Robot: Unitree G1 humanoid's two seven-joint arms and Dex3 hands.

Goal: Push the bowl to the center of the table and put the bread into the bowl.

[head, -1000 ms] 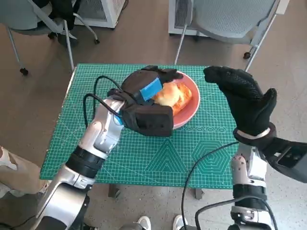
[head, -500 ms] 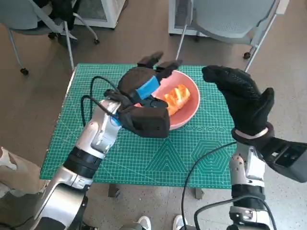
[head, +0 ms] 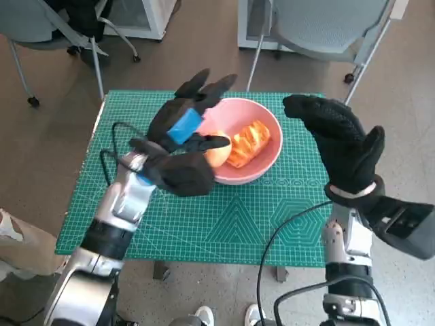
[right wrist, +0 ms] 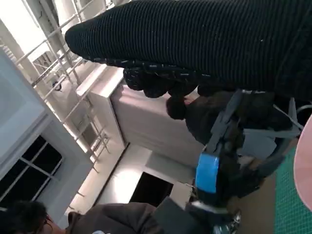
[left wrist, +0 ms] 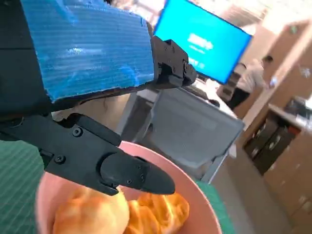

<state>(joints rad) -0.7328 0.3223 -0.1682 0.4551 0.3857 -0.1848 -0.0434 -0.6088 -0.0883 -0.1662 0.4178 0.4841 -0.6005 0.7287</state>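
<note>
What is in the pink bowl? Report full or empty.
Not empty: the pink bowl holds bread. The left hand hovers open above it.

Left robot hand (head: 178, 136) black, blue tape patch – right robot hand (head: 343, 146) knitted black glove; pale forearms, black cables.

Surroundings: table, chairs, ppl nearby.

Green grid mat (head: 224, 224) covers the table under both hands. Grey chair (head: 319, 27) on the floor beyond the right hand (head: 343, 146); 2nd chair (head: 41, 30) and white cabinet (head: 139, 13) beyond the left hand (head: 180, 139), further left. Person's leg (head: 13, 238) on that hand's outer side, by the table edge; white shoes (head: 202, 316) at the near edge. Left wrist view: blue screen (left wrist: 209, 48) w/ a person (left wrist: 248, 78) beside it, far past the fingers, blurred.
</note>
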